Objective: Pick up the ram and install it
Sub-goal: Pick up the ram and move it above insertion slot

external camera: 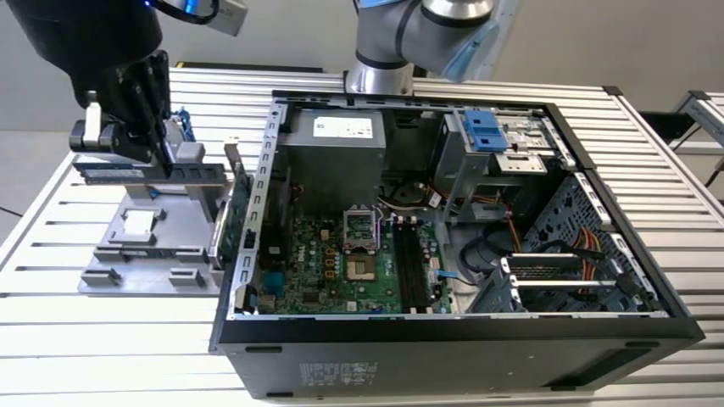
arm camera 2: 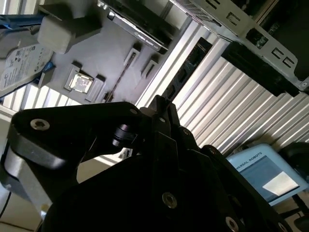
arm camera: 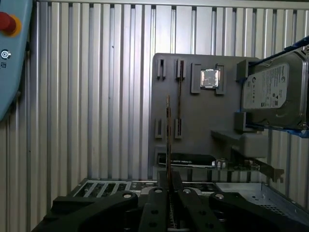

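Observation:
My black gripper (external camera: 158, 159) hangs over the grey parts holder (external camera: 125, 254) at the exterior view's left, shut on the ram (external camera: 147, 173). There the ram is a long narrow dark stick held level, well above the holder. The first wrist view shows the ram (arm camera: 168, 130) edge-on as a thin strip rising from between my closed fingers (arm camera: 159, 193), beside the holder's slot pairs (arm camera: 159, 67). The open computer case (external camera: 260, 170) lies at the exterior view's right of the holder. On its green motherboard are the long dark memory slots (external camera: 408, 271).
On the holder sit a silver hard drive with blue rails (arm camera: 273, 89), a small square chip (arm camera: 210, 77) and a green expansion card (external camera: 232, 199) upright next to the case wall. A thin dark strip (arm camera: 179, 99) spans the neighbouring slot pair. A light-blue pendant (arm camera: 9, 53) lies on the slatted table.

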Robot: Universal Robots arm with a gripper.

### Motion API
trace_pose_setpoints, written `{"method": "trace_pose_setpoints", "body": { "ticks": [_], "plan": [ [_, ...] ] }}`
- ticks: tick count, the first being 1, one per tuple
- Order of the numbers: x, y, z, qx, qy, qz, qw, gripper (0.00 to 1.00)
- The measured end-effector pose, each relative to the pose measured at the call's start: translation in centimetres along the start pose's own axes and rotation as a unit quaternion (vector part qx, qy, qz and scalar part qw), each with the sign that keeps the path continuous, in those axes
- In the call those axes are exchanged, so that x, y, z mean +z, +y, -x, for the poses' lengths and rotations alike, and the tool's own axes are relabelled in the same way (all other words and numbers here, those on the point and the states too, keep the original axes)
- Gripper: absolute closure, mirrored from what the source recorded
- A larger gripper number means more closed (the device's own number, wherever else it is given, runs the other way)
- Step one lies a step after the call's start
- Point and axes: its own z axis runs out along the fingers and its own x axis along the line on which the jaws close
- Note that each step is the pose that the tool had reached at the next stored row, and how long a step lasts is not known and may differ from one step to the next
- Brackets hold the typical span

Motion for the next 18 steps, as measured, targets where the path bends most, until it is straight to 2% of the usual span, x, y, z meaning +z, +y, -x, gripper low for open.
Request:
{"method": "trace_pose_setpoints", "body": {
  "ticks": [18],
  "plan": [
    [-0.13, -3.29, -0.02, 0.0, 0.0, 0.0006, 1.0, 1.0]
  ]
}}
